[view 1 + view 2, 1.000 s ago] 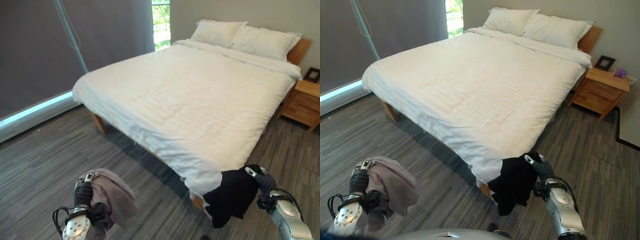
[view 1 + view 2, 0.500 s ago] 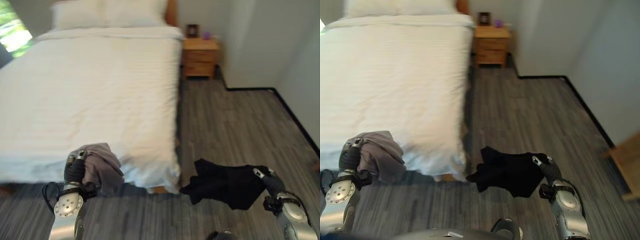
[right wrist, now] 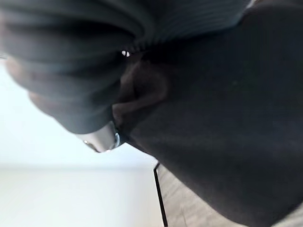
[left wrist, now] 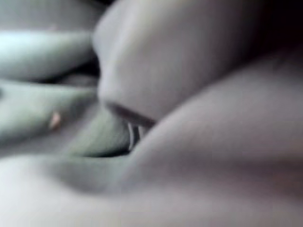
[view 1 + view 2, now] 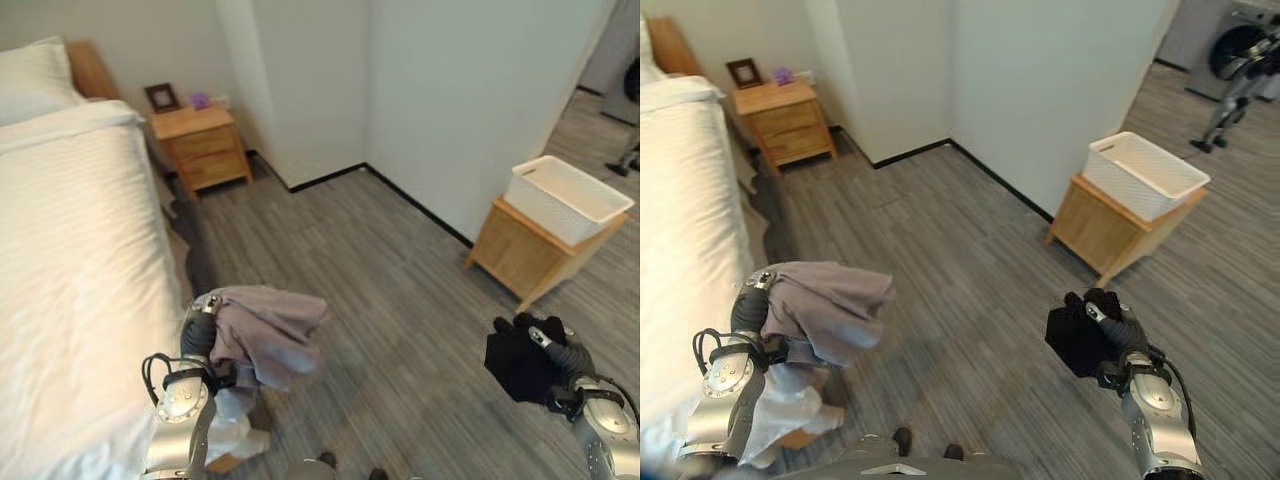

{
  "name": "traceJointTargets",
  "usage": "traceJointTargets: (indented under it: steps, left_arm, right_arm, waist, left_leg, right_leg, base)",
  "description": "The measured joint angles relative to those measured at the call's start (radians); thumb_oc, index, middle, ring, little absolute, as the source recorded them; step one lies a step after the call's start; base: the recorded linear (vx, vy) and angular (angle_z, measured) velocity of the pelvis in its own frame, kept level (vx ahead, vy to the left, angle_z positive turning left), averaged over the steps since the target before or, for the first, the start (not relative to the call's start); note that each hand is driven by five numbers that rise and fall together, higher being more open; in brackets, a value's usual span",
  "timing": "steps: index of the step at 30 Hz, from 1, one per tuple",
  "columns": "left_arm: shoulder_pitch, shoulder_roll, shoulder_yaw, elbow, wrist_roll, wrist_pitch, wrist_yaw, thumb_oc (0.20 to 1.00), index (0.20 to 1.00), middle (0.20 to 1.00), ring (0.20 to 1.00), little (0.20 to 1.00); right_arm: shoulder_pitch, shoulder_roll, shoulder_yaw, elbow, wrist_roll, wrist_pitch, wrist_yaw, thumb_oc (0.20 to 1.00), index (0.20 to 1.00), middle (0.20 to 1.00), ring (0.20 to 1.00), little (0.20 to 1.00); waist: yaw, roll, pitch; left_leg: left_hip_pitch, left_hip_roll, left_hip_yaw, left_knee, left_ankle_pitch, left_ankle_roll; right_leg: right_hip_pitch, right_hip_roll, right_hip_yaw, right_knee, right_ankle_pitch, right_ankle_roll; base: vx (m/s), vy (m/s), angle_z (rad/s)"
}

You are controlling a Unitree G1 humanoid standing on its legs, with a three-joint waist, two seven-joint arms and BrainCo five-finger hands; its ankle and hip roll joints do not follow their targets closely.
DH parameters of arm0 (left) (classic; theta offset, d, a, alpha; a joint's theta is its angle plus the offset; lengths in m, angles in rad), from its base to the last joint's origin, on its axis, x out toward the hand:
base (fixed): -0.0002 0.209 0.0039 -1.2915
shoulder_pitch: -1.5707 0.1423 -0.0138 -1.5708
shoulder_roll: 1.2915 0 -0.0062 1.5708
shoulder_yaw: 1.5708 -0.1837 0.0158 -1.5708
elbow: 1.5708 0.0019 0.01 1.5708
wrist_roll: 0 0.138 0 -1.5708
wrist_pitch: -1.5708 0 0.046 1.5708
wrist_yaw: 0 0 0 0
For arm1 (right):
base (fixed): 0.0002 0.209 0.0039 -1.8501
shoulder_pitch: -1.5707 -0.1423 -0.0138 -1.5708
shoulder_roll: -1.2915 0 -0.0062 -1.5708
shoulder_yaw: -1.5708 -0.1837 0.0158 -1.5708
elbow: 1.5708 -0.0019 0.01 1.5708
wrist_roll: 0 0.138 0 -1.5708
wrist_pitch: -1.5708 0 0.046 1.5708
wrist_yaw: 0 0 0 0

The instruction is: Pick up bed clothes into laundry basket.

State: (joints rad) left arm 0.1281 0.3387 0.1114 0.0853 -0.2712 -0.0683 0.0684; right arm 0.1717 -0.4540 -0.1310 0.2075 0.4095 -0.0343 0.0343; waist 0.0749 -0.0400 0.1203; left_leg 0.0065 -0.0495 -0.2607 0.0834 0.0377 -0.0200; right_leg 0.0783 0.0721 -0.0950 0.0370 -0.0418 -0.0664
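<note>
A grey garment (image 5: 268,333) bunches out from my left hand (image 5: 196,336), which is shut on it at the lower left, just off the bed's side. The left wrist view shows grey cloth (image 4: 189,94) pressed close. At the lower right, my right hand (image 5: 563,357) is shut on a black garment (image 5: 515,362), held bunched above the floor. In the right wrist view the black garment (image 3: 222,127) lies against the hand's ribbed cover. A white laundry basket (image 5: 547,205) stands on a low wooden cabinet (image 5: 515,255), ahead of the right hand and apart from it.
A white bed (image 5: 70,250) runs along the left, with a wooden nightstand (image 5: 203,150) at its head. A white wall corner (image 5: 365,90) juts out between nightstand and cabinet. Grey plank floor (image 5: 380,280) lies open between me and the basket.
The camera has swung right, from the bed to the wall corner and the basket. Both hands kept their garments; the black one, spread out before, is now bunched at the right hand.
</note>
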Motion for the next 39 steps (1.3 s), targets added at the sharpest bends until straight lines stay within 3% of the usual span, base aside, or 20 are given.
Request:
traceJointTargets:
  steps: [5, 15, 17, 19, 20, 21, 22, 23, 24, 26, 28, 29, 30, 31, 32, 33, 36, 37, 38, 39]
  left_arm:
    - [0.024, 0.005, -0.005, -0.016, 0.001, 0.001, -0.011, 0.2, 0.2, 0.2, 0.2, 0.2]
    - [0.095, 0.009, 0.057, -0.018, 0.0, 0.003, -0.006, 0.2, 0.2, 0.2, 0.2, 0.2]
    - [0.096, 0.01, 0.06, -0.018, 0.0, 0.004, -0.005, 0.2, 0.2, 0.2, 0.2, 0.2]
    - [0.096, 0.01, 0.075, -0.016, 0.0, 0.004, -0.003, 0.2, 0.2, 0.2, 0.2, 0.2]
    - [0.096, 0.007, 0.085, -0.015, 0.0, 0.004, -0.001, 0.2, 0.2, 0.2, 0.2, 0.2]
    - [0.097, 0.004, 0.094, -0.008, 0.0, 0.005, 0.004, 0.2, 0.2, 0.2, 0.2, 0.2]
    - [0.097, 0.003, 0.095, -0.004, 0.0, 0.005, 0.005, 0.2, 0.2, 0.2, 0.2, 0.2]
    - [0.097, 0.004, 0.093, -0.002, 0.0, 0.005, 0.003, 0.2, 0.2, 0.2, 0.2, 0.2]
    - [0.091, 0.008, 0.092, -0.003, 0.0, 0.005, 0.001, 0.2, 0.2, 0.2, 0.2, 0.2]
    - [0.08, 0.023, 0.088, -0.004, 0.0, 0.005, -0.003, 0.2, 0.2, 0.2, 0.2, 0.2]
    - [0.073, 0.028, 0.087, -0.002, 0.0, 0.006, -0.002, 0.2, 0.2, 0.2, 0.2, 0.2]
    - [0.064, 0.05, 0.081, -0.001, 0.0, 0.006, -0.004, 0.2, 0.2, 0.2, 0.2, 0.2]
    - [0.062, 0.061, 0.08, 0.0, 0.001, 0.006, -0.005, 0.2, 0.2, 0.2, 0.2, 0.2]
    - [0.058, 0.061, 0.077, 0.005, 0.0, 0.007, -0.001, 0.2, 0.2, 0.2, 0.2, 0.2]
    - [0.059, 0.049, 0.06, 0.009, 0.0, 0.008, 0.002, 0.2, 0.2, 0.2, 0.2, 0.2]
    - [0.055, 0.043, 0.026, 0.007, 0.001, 0.009, -0.001, 0.2, 0.2, 0.2, 0.2, 0.2]
    - [0.048, -0.001, 0.013, 0.006, 0.0, 0.008, 0.003, 0.2, 0.2, 0.2, 0.2, 0.2]
    - [0.028, -0.007, 0.013, 0.007, -0.002, 0.009, 0.004, 0.2, 0.2, 0.2, 0.2, 0.2]
    - [0.017, -0.008, 0.014, 0.007, -0.004, 0.008, 0.005, 0.2, 0.2, 0.2, 0.2, 0.2]
    - [0.014, -0.008, 0.012, 0.003, -0.021, 0.006, 0.005, 0.2, 0.2, 0.2, 0.2, 0.2]
  right_arm:
    - [-0.006, 0.008, 0.039, 0.007, 0.0, 0.001, 0.007, 0.2, 0.2, 0.2, 0.2, 0.2]
    - [-0.011, 0.043, 0.082, 0.003, -0.008, 0.008, 0.041, 0.2, 0.2, 0.2, 0.2, 0.2]
    - [-0.01, 0.046, 0.082, 0.004, -0.017, 0.009, 0.041, 0.2, 0.2, 0.2, 0.2, 0.2]
    - [-0.021, 0.061, 0.083, 0.002, -0.017, 0.009, 0.041, 0.2, 0.2, 0.2, 0.2, 0.2]
    - [-0.027, 0.061, 0.085, 0.002, -0.017, 0.009, 0.042, 0.2, 0.2, 0.2, 0.2, 0.2]
    - [-0.05, 0.059, 0.086, 0.004, -0.017, 0.009, 0.04, 0.2, 0.2, 0.2, 0.2, 0.2]
    - [-0.06, 0.058, 0.088, 0.003, -0.017, 0.009, 0.04, 0.2, 0.2, 0.2, 0.2, 0.2]
    - [-0.057, 0.058, 0.091, -0.002, -0.017, 0.009, 0.039, 0.2, 0.2, 0.2, 0.2, 0.2]
    - [-0.048, 0.06, 0.091, -0.002, -0.017, 0.01, 0.04, 0.2, 0.2, 0.2, 0.2, 0.2]
    - [-0.032, 0.061, 0.096, -0.004, -0.018, 0.01, 0.04, 0.2, 0.2, 0.2, 0.2, 0.2]
    - [-0.032, 0.063, 0.1, -0.004, -0.018, 0.01, 0.038, 0.2, 0.2, 0.2, 0.2, 0.2]
    - [-0.028, 0.081, 0.1, -0.005, -0.017, 0.009, 0.036, 0.2, 0.2, 0.2, 0.2, 0.2]
    - [-0.026, 0.088, 0.103, -0.003, -0.018, 0.01, 0.035, 0.2, 0.2, 0.2, 0.2, 0.2]
    - [-0.024, 0.095, 0.102, 0.001, -0.018, 0.01, 0.035, 0.2, 0.2, 0.2, 0.2, 0.2]
    - [-0.022, 0.091, 0.097, 0.005, -0.018, 0.01, 0.034, 0.2, 0.2, 0.2, 0.2, 0.2]
    - [-0.023, 0.07, 0.096, 0.005, -0.018, 0.01, 0.024, 0.2, 0.2, 0.2, 0.2, 0.2]
    - [-0.056, 0.035, 0.1, 0.008, -0.017, 0.012, 0.011, 0.2, 0.2, 0.2, 0.2, 0.2]
    - [-0.077, 0.029, 0.104, 0.015, -0.016, 0.012, 0.009, 0.2, 0.2, 0.2, 0.2, 0.2]
    - [-0.081, 0.03, 0.104, 0.015, -0.016, 0.013, 0.01, 0.2, 0.2, 0.2, 0.2, 0.2]
    - [-0.09, 0.03, 0.105, 0.012, -0.016, 0.011, 0.01, 0.2, 0.2, 0.2, 0.2, 0.2]
  waist:
    - [0.012, 0.023, -0.008]
    - [0.03, 0.023, -0.012]
    - [0.036, 0.024, -0.011]
    - [0.043, 0.027, -0.006]
    - [0.048, 0.031, -0.003]
    - [0.069, 0.05, 0.017]
    - [0.07, 0.058, 0.028]
    - [0.06, 0.072, 0.037]
    - [0.052, 0.064, 0.04]
    - [0.043, 0.052, 0.04]
    - [0.041, 0.043, 0.042]
    - [0.029, 0.017, 0.042]
    - [0.024, 0.002, 0.041]
    - [0.016, -0.018, 0.033]
    - [0.014, 0.005, 0.03]
    - [0.001, 0.048, 0.032]
    - [-0.004, 0.09, 0.024]
    - [-0.007, 0.09, 0.027]
    - [-0.011, 0.057, 0.032]
    - [-0.001, 0.054, 0.021]
  left_leg:
    - [0.059, 0.003, 0.056, -0.087, 0.007, 0.015]
    - [0.103, -0.005, 0.119, -0.135, 0.018, 0.035]
    - [0.105, -0.006, 0.142, -0.133, 0.015, 0.044]
    - [0.105, 0.001, 0.179, -0.133, 0.012, 0.055]
    - [0.108, 0.007, 0.203, -0.134, 0.016, 0.065]
    - [0.113, 0.016, 0.268, -0.123, -0.002, 0.104]
    - [0.111, 0.018, 0.279, -0.112, -0.018, 0.107]
    - [0.103, 0.023, 0.28, -0.09, -0.039, 0.085]
    - [0.097, 0.024, 0.28, -0.079, -0.042, 0.081]
    - [0.082, 0.027, 0.267, -0.078, -0.043, 0.078]
    - [0.078, 0.037, 0.242, -0.079, -0.04, 0.064]
    - [0.077, 0.048, 0.218, -0.082, -0.035, 0.037]
    - [0.081, 0.05, 0.214, -0.088, -0.036, 0.021]
    - [0.096, 0.072, 0.208, -0.109, -0.037, -0.015]
    - [0.113, 0.101, 0.193, -0.126, -0.03, -0.026]
    - [0.134, 0.156, 0.191, -0.142, -0.021, -0.029]
    - [0.152, 0.221, 0.192, -0.11, -0.001, -0.064]
    - [0.123, 0.221, 0.189, -0.03, 0.004, -0.076]
    - [0.102, 0.216, 0.19, 0.01, 0.004, -0.084]
    - [0.095, 0.22, 0.187, 0.032, 0.024, -0.085]
  right_leg:
    - [-0.009, -0.009, 0.063, 0.021, -0.025, 0.044]
    - [-0.025, -0.022, 0.123, 0.055, -0.037, 0.073]
    - [-0.05, -0.021, 0.139, 0.095, -0.049, 0.089]
    - [-0.101, -0.025, 0.135, 0.181, -0.085, 0.159]
    - [-0.114, -0.049, 0.091, 0.21, -0.118, 0.147]
    - [-0.156, -0.137, -0.049, 0.308, -0.111, 0.148]
    - [-0.166, -0.181, -0.073, 0.351, -0.108, 0.16]
    - [-0.181, -0.252, -0.065, 0.37, -0.103, 0.175]
    - [-0.17, -0.314, -0.05, 0.34, -0.087, 0.195]
    - [-0.151, -0.391, -0.037, 0.224, -0.036, 0.247]
    - [-0.131, -0.414, -0.026, 0.117, 0.009, 0.272]
    - [-0.088, -0.416, -0.021, 0.002, 0.055, 0.279]
    - [-0.078, -0.419, -0.02, -0.021, 0.064, 0.283]
    - [-0.062, -0.402, -0.024, -0.049, 0.133, 0.302]
    - [-0.034, -0.368, -0.047, -0.056, 0.124, 0.293]
    - [-0.03, -0.315, -0.068, -0.048, 0.102, 0.275]
    - [-0.048, -0.244, -0.068, 0.032, 0.049, 0.221]
    - [-0.061, -0.238, -0.07, 0.084, 0.007, 0.204]
    - [-0.069, -0.25, -0.065, 0.095, 0.004, 0.196]
    - [-0.073, -0.244, -0.065, 0.106, -0.002, 0.18]
  base:
    - [-0.01, 0.056, -0.3]
    - [0.0, 0.053, -0.18]
    - [-0.03, 0.044, -0.32]
    - [-0.02, 0.0, -0.49]
    - [0.0, -0.069, -0.99]
    - [0.05, -0.115, -1.05]
    - [0.1, -0.137, -0.93]
    - [0.21, -0.211, -0.35]
    - [0.17, -0.165, -0.11]
    - [0.22, -0.191, -0.07]
    - [0.19, -0.159, 0.0]
    - [0.3, -0.254, 0.22]
    - [0.42, -0.383, 0.28]
    - [0.3, -0.291, 0.19]
    - [0.31, -0.318, 0.19]
    - [0.39, -0.406, -0.01]
    - [0.26, -0.321, -0.19]
    - [0.13, -0.214, -0.11]
    - [0.17, -0.318, -0.1]
    - [0.24, -0.479, -0.04]
